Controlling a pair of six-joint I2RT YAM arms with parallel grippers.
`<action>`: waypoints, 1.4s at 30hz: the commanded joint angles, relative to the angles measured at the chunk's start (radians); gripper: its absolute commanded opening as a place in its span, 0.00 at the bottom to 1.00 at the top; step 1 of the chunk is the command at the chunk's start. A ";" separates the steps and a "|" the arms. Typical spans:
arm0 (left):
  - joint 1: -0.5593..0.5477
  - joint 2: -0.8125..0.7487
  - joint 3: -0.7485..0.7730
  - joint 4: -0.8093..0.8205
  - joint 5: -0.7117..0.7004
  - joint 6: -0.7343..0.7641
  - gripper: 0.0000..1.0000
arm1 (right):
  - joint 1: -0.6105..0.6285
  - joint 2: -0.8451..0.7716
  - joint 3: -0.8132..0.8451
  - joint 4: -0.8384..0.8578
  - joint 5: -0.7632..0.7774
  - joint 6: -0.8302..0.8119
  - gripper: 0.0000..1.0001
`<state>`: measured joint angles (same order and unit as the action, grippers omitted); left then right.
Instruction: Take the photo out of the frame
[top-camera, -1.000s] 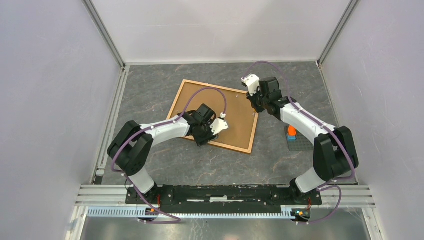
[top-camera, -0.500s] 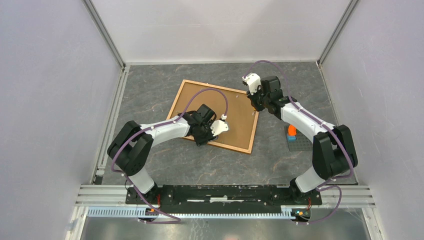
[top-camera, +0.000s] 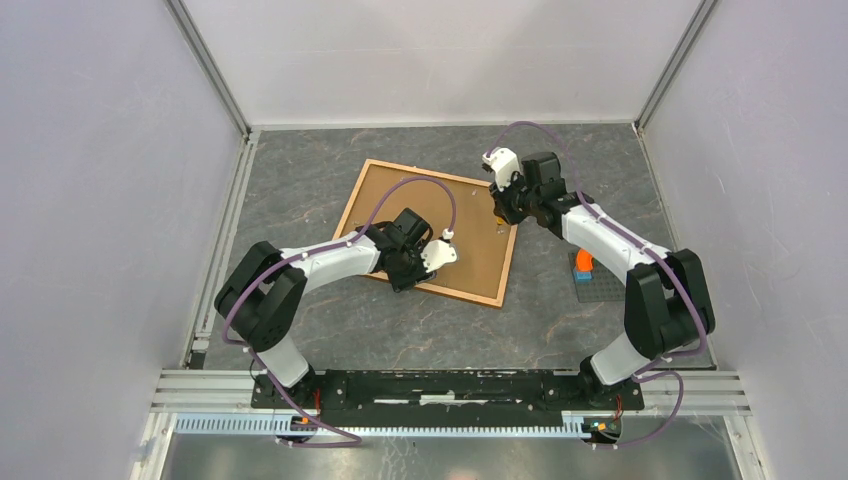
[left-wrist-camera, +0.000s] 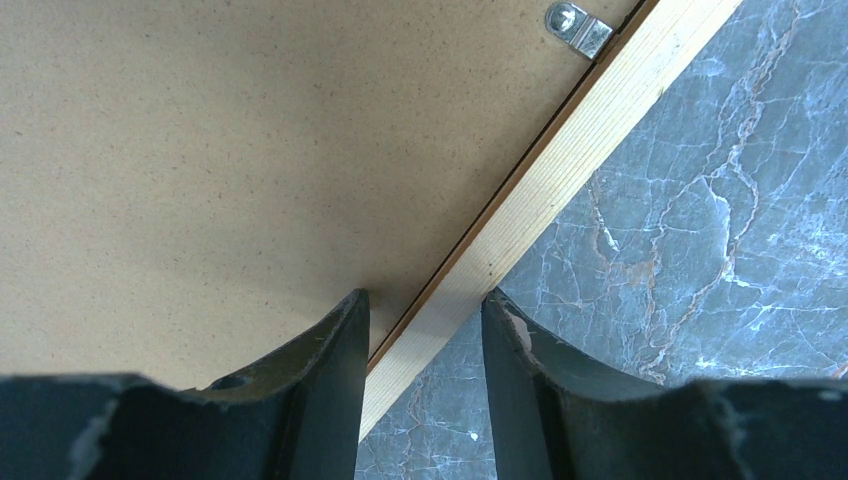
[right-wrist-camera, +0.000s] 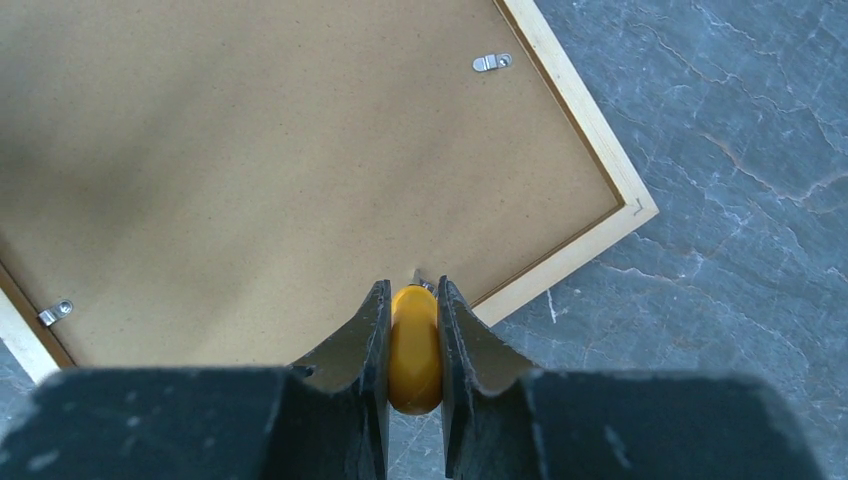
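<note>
Overhead only: one grey baseplate (top-camera: 603, 287) carrying one orange block (top-camera: 583, 261), on the table (top-camera: 400, 330) right of the frame (top-camera: 475, 250).
Wrist views only: metal clips (right-wrist-camera: 490, 62) on the fibreboard back, three from the right wrist and one from the left.
Frame: one, lying back-up.
Left gripper (left-wrist-camera: 425, 320): partly open, empty, astride the near moulding.
Right gripper (right-wrist-camera: 413, 292): clamped on one yellow object (right-wrist-camera: 415, 350) at the frame's right edge.

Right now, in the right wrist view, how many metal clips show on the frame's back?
3: the upper-right clip by the frame moulding, the lower-left clip at the opposite edge, and a third partly hidden at the tip of the yellow tool in the right gripper.
</note>
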<state>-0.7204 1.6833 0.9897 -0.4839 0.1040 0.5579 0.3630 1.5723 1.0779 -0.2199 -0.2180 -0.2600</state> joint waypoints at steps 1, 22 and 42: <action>0.007 0.081 -0.056 -0.007 0.028 0.013 0.50 | 0.008 0.023 0.043 -0.054 -0.049 0.027 0.00; 0.007 0.092 -0.055 0.001 0.026 0.019 0.51 | 0.008 -0.037 -0.012 -0.058 0.043 -0.068 0.00; 0.002 0.090 -0.049 -0.016 0.034 0.022 0.49 | 0.007 0.005 0.067 -0.061 -0.045 -0.038 0.00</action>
<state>-0.7204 1.6855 0.9890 -0.4824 0.1040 0.5583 0.3668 1.5909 1.1099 -0.2508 -0.2047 -0.3000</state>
